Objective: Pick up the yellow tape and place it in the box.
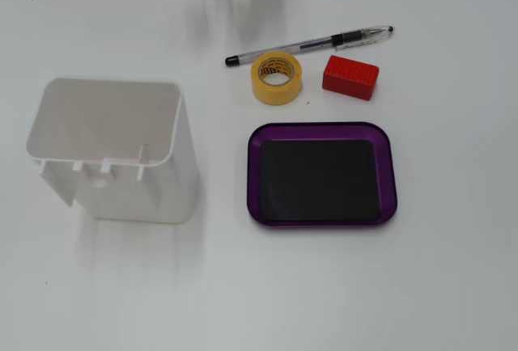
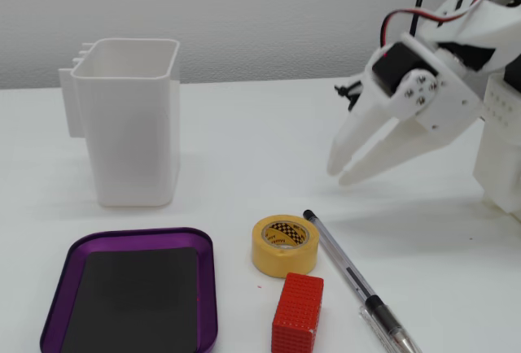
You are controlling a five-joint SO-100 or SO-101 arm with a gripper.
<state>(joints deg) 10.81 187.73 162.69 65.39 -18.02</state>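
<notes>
**While the roll waits untouched: stock of the bench before the grasp**

Item 1, the yellow tape [image 1: 277, 78]: lies flat on the bench [image 1: 405, 286], core hole facing up, so either finger could drop into the hole or both could straddle the wall. In a fixed view it sits to the right of the box [image 1: 322, 129], apart from it; a short carry should suffice.

Item 2, the box [image 2: 207, 288]: tall white container, open at the top, ready to receive.

Item 3, the gripper [image 2: 339, 172]: hangs above the bench, well apart from the tape, fingers slightly spread and pinching nothing, tips pointing down toward the items.

Item 4, bystanders: a pen [image 2: 350, 276] lying just beside the tape, possibly touching it; a red block [image 2: 297, 312] close on the other side; a purple tray lying near but apart. Pen and block crowd the roll, which likely narrows the approach.

Hidden or unclear: the arm is almost wholly out of the top-down fixed view; the pen's clip end and the tray's near edge are cut off in the side-on one; core print is unreadable.
</notes>
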